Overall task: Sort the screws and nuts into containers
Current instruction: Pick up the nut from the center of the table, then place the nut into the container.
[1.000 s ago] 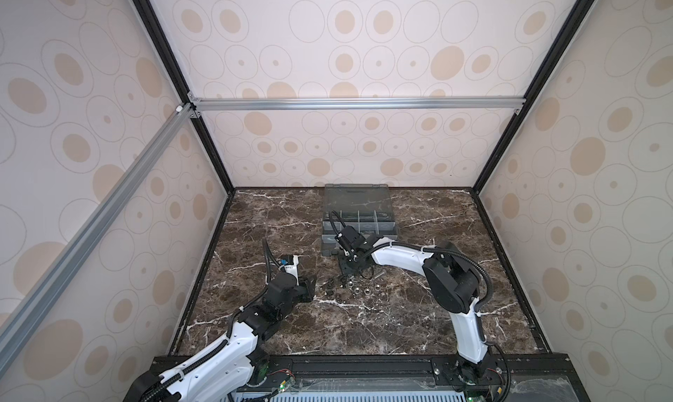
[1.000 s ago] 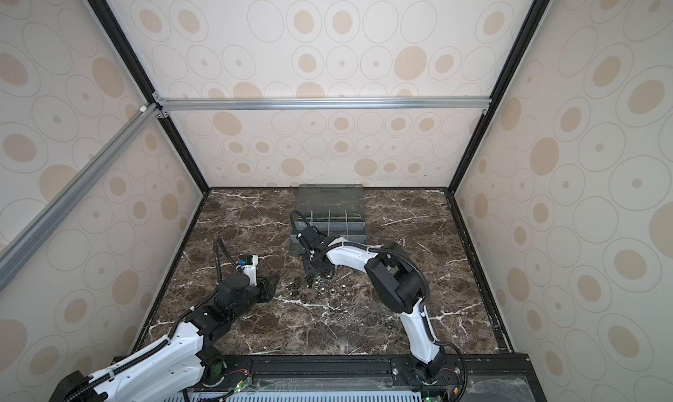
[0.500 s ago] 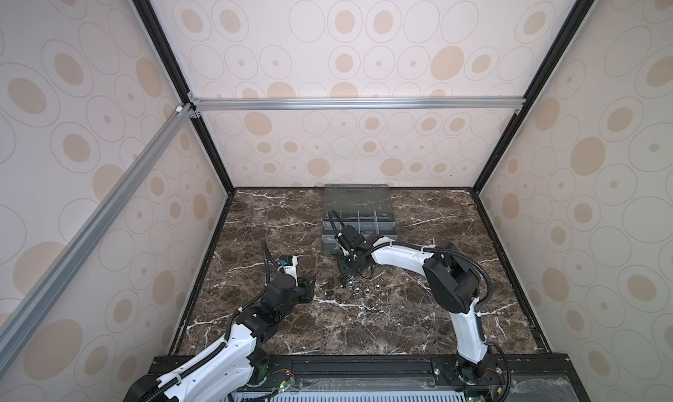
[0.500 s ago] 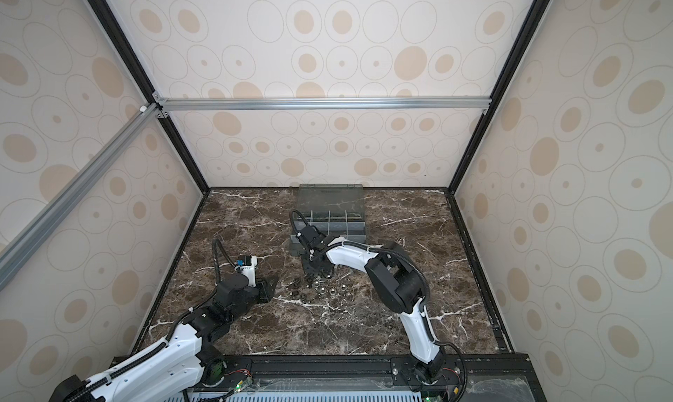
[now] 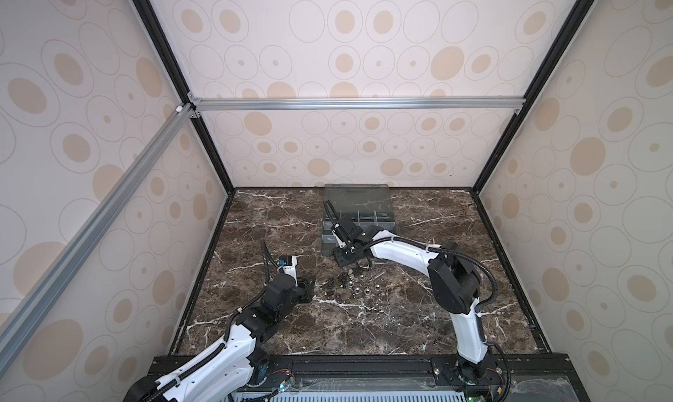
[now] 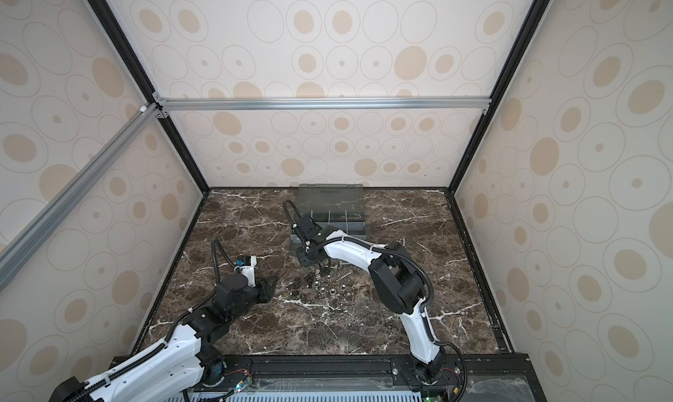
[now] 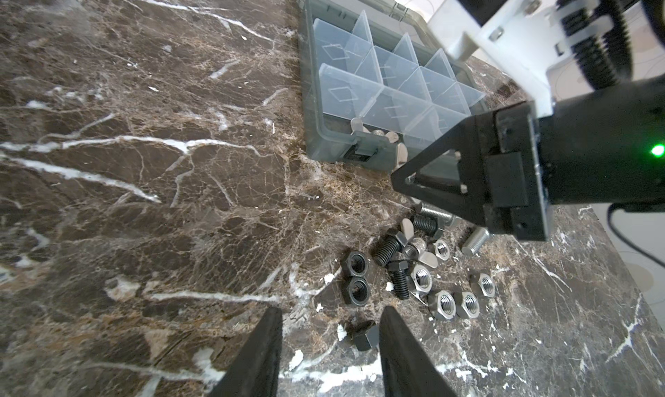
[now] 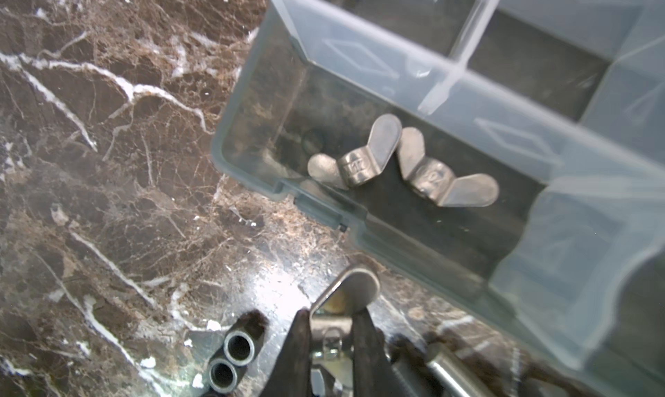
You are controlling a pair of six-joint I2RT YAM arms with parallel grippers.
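Dark brown marble tabletop (image 5: 364, 327), walled in by cream panels with tan ovals.

In the right wrist view, bottom centre, the right gripper (image 8: 331, 318) has its 2 black fingers (image 8: 297, 345) drawn narrow on a silver wing nut (image 8: 354, 291), with 1 wing poking up between them. Over the last second the pinch has tightened only slightly and the arm has moved up and back toward the box in the top views, so the pick looks secured and already lifted. Just above, past the grey front wall of the organiser box (image 8: 414, 251), the corner compartment (image 8: 288, 118) holds 2 more wing nuts (image 8: 354, 163). That is the likely drop spot, a short carry up over the wall.

In the left wrist view, the left gripper (image 7: 327, 341) at bottom centre is partly open and holds nothing, unchanged. A black nut (image 7: 363, 337) lies just inside the finger nearer the picture's right side; I cannot tell if they touch.

Further out, right of centre there, the unsorted pile remains: black and silver screws (image 7: 399, 280) and hex nuts (image 7: 442, 303). Most of the sorting is left.
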